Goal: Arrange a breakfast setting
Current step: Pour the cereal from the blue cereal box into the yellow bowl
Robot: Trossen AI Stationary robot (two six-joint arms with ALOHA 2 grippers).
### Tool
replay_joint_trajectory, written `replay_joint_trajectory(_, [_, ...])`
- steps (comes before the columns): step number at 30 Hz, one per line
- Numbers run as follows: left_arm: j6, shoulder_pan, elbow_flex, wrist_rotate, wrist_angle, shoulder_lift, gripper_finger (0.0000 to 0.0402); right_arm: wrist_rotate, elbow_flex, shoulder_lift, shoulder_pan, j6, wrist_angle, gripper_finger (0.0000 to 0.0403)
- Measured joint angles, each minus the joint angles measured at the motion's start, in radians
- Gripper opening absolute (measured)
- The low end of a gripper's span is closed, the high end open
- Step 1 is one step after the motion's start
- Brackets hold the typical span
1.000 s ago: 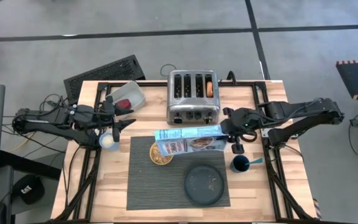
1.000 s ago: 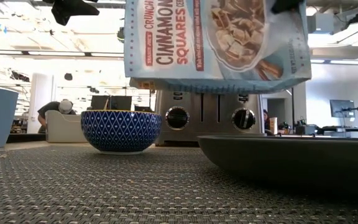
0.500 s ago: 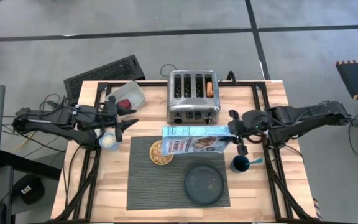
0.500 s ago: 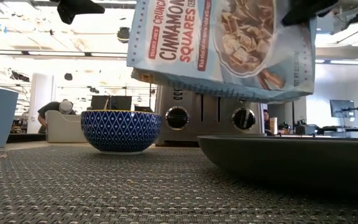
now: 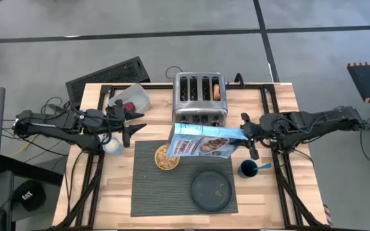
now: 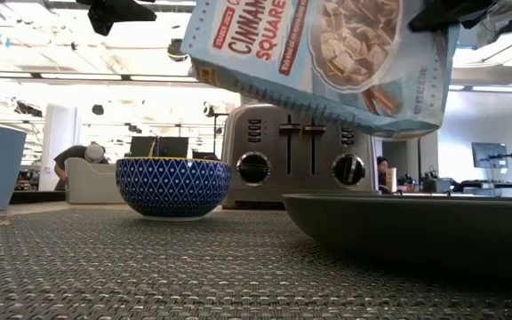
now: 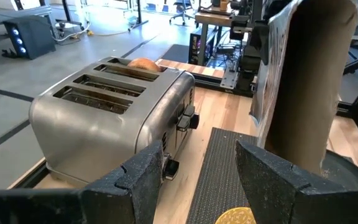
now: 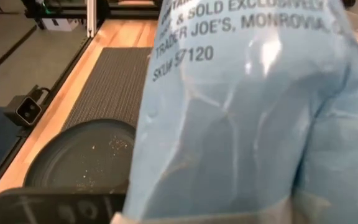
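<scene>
Holding cereal, small yellow bowl (image 5: pixel 167 158), blue-patterned outside

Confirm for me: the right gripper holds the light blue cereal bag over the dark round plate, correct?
Not quite. In the high view the right gripper holds the light blue cereal bag with its mouth over the small yellow bowl, not the dark round plate, which sits nearer the table's front.

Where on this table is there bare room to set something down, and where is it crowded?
Free: the dark grey ribbed placemat's near-left part, beside the dark round plate, and the bare wood left of it. Crowded: the small yellow bowl under the blue cereal bag held by the right tool, before the chrome toaster.
</scene>
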Motion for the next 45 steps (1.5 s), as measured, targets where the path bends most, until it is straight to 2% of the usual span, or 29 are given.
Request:
replay_joint_trajectory(6, [-0.019,0.000,0.000,-0.036,0.010,0.000,0.0189,0.001,-0.027,-0.040,-0.001,0.001,0.060,0.0121])
replay_joint_trajectory(9, [-0.016,0.000,0.000,-0.044,0.035,0.000,0.0204,0.012,-0.031,-0.062,-0.001,0.002,0.093,0.0121])
replay_joint_trajectory(16, [-0.013,0.000,0.000,-0.035,0.076,0.014,0.0291,0.057,-0.031,-0.110,-0.001,-0.029,0.200,0.0121])
replay_joint_trajectory(21, [0.013,-0.001,0.000,-0.016,0.130,0.096,0.0337,0.100,-0.031,-0.119,-0.009,-0.067,0.336,0.0121])
replay_joint_trajectory(26, [0.100,-0.025,0.000,0.058,0.338,0.216,0.0342,0.113,-0.031,-0.093,-0.009,-0.131,0.467,0.0121])
replay_joint_trajectory(36, [0.228,-0.047,0.000,0.132,0.848,0.445,0.0339,0.106,-0.031,0.005,-0.009,-0.200,0.637,0.0121])
replay_joint_trajectory(42, [0.299,-0.047,0.000,0.126,1.082,0.538,0.0337,0.095,-0.031,0.076,-0.003,-0.210,0.717,0.0121])
replay_joint_trajectory(45, [0.341,-0.047,0.000,0.132,1.179,0.570,0.0318,0.094,-0.031,0.114,-0.003,-0.211,0.750,0.0121])
